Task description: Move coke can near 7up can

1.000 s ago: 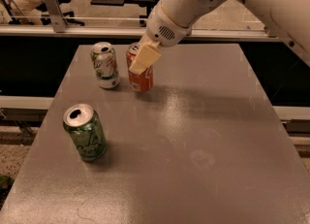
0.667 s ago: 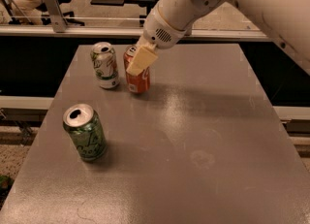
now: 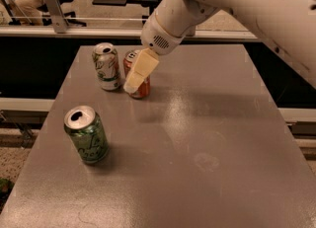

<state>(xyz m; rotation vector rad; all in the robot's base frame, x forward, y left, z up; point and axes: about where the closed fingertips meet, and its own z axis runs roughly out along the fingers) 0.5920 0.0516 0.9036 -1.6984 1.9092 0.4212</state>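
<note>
The red-orange coke can [image 3: 143,89] stands upright on the grey table [image 3: 212,123] at the back left. The 7up can [image 3: 107,67], white with green and red markings, stands just left of it, a small gap apart. My gripper [image 3: 135,81] reaches down from the white arm at the upper right and is open around the coke can. One cream finger [image 3: 140,70] lies across the can's front and the other is hidden behind it.
An all-green can [image 3: 87,134] with an open silver top stands near the table's front left. The big white arm [image 3: 247,5] crosses the upper right. Past the table's far edge are a rail and dark furniture.
The gripper and the coke can have slid left together, closing the gap to the 7up can. The 7up can and the green can have not moved.
</note>
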